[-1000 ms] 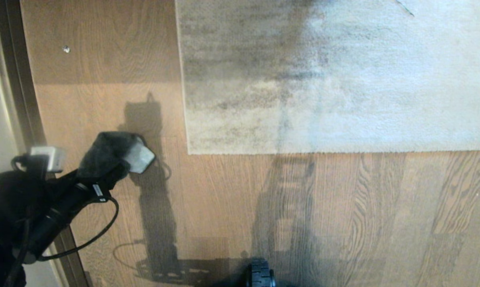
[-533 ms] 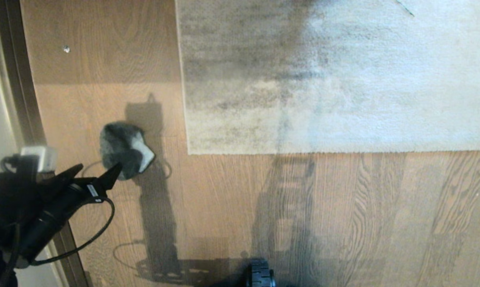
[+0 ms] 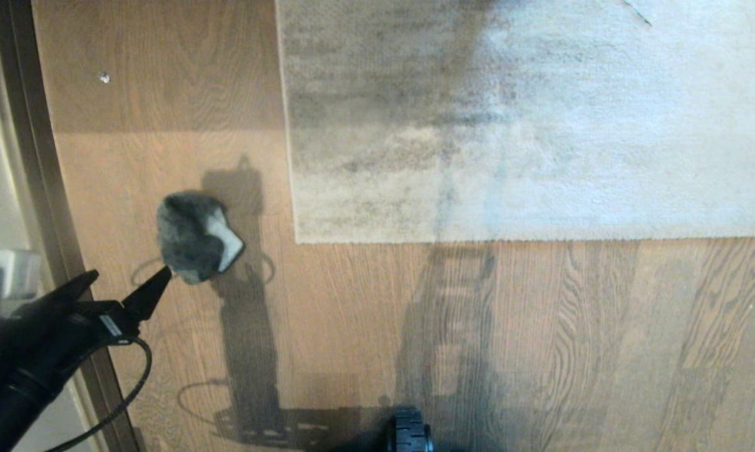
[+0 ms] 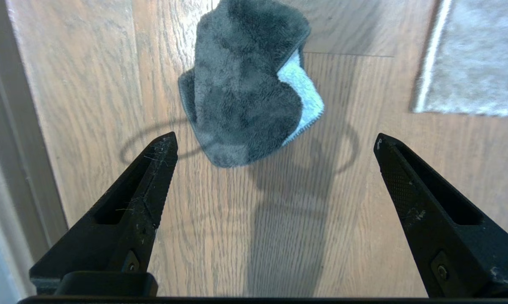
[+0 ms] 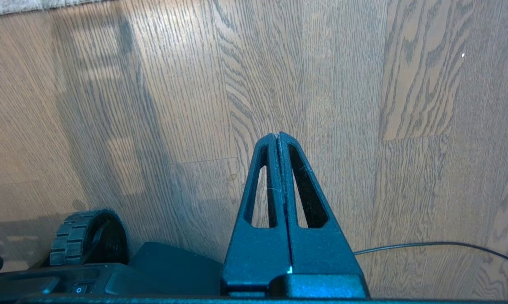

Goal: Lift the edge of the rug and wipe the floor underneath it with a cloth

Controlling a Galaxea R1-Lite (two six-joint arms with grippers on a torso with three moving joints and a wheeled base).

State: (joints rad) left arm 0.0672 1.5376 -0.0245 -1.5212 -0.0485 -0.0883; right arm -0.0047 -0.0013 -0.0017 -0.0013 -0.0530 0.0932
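Wood-plank floor (image 3: 540, 351); flat rug edge (image 3: 528, 238); cloth (image 3: 192, 237) beside skirting (image 3: 38, 157)

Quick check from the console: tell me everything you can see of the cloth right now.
The cloth is a small crumpled wad of fuzzy dark charcoal fabric, with a paler grey-blue face and a stitched hem showing at one folded corner. It lies loose on the floor, off the rug edge with bare planks between them. The left gripper is open and holds nothing; the cloth sits just beyond its spread fingertips, and whether one tip touches it is unclear.
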